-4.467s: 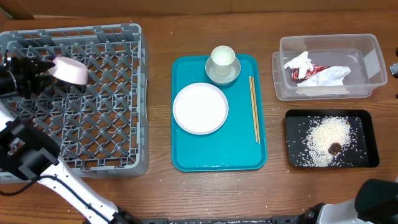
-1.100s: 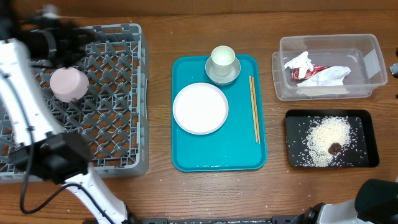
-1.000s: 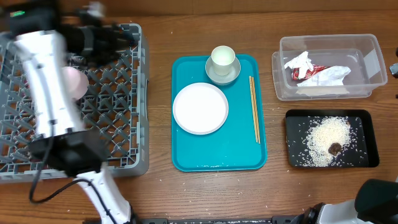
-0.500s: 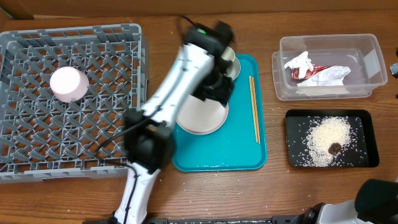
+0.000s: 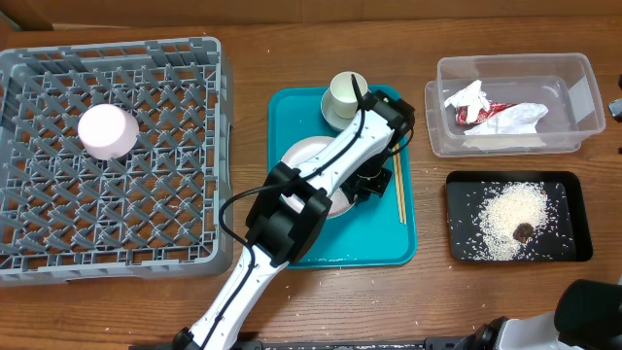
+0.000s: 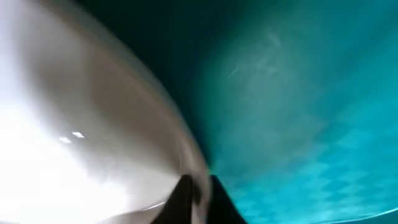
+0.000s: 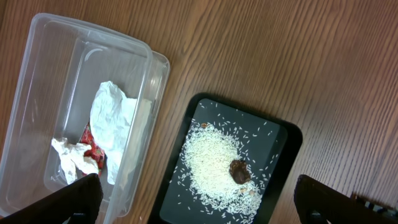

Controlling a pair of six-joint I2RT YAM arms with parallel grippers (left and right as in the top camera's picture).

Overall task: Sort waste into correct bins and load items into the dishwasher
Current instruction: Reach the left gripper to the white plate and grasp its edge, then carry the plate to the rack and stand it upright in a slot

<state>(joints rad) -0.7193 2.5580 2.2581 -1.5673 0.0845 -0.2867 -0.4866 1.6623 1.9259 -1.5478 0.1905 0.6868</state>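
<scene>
Left gripper [image 6: 198, 186] pinches the rim of the white plate [image 5: 303, 156] on the teal tray [image 5: 292, 243]; right gripper [image 7: 199, 198] (holding nothing) gapes wide.

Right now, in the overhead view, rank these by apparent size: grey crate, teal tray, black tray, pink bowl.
1. grey crate
2. teal tray
3. black tray
4. pink bowl

Overhead view: bright, even, diffuse light from above. Focus is sharp across the desk [image 5: 253, 49], with no distortion noted at the edges. Shadows are soft and short; a dim patch lies on the teal tray [image 5: 340, 238] beside the left arm [image 5: 330, 167].

Left wrist view: badly blurred and out of focus throughout. The white plate [image 6: 74, 143] is overexposed at left, detail lost.

Right wrist view: sharp and evenly lit, with mild sheen on the clear tub [image 7: 56, 93] walls and crisp wood grain.
</scene>
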